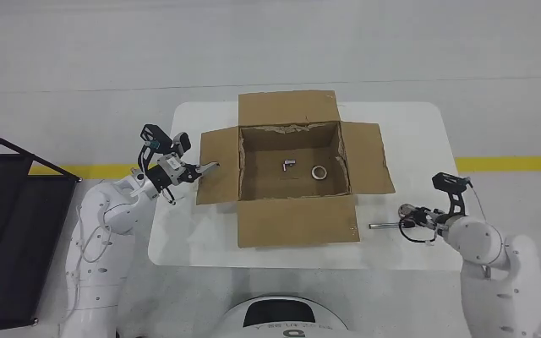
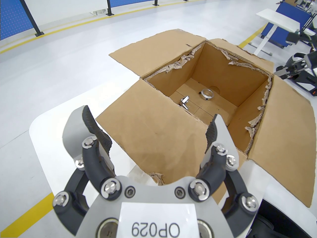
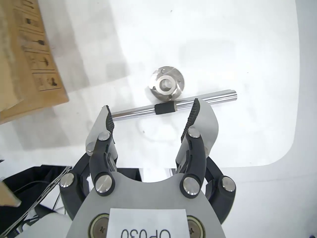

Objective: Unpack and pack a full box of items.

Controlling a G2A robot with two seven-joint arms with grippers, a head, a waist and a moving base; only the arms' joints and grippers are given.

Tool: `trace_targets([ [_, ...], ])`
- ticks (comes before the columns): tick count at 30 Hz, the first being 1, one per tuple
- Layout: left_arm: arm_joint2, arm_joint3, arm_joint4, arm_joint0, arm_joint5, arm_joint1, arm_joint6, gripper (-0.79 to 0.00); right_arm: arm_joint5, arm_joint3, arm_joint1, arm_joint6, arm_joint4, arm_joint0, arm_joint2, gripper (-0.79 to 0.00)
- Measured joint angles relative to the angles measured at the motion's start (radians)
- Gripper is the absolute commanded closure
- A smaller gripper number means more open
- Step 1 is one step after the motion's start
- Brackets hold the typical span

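Your box (image 1: 296, 221) sits open in the middle of the worktop (image 3: 210, 25), all four flaps folded out. Two parts lie on its floor: a metal ring (image 2: 207, 94) and a small bracket (image 2: 184, 101), close together but apart. A steel rod (image 3: 210, 95) and a round flange (image 3: 167, 82) lie just beside each other on the worktop, to the right of the box, so unpacking looks roughly half done.

Your left end effector (image 2: 151, 115) is spread wide and empty, hanging over the left flap and facing into the box. Your right end effector (image 3: 152, 105) is also wide and empty, straddling the rod's dark middle sleeve without gripping it.

For the next pick, I'd use the left arm:
- Clear the flap and the torn cardboard edge first, then come down steeply rather than at a slant.
- Take the bracket first, as it is nearer.
- Grip the flat ring across its rim.

The rod will probably roll, so lift the right arm straight up without nudging it.
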Motion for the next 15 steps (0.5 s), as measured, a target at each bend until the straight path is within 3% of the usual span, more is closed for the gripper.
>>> trace_targets([
  [4,0.000,0.000,0.000,0.000,0.000,0.000,0.000,-0.785,0.027,0.091,0.002,-0.008,-0.042,0.057,-0.045,-0.557],
  [11,0.000,0.000,0.000,0.000,0.000,0.000,0.000,-0.785,0.049,0.187,0.006,-0.028,-0.075,0.120,-0.067,-0.388],
  [15,0.000,0.000,0.000,0.000,0.000,0.000,0.000,-0.785,0.054,0.194,0.007,-0.027,-0.085,0.128,-0.082,-0.363],
])
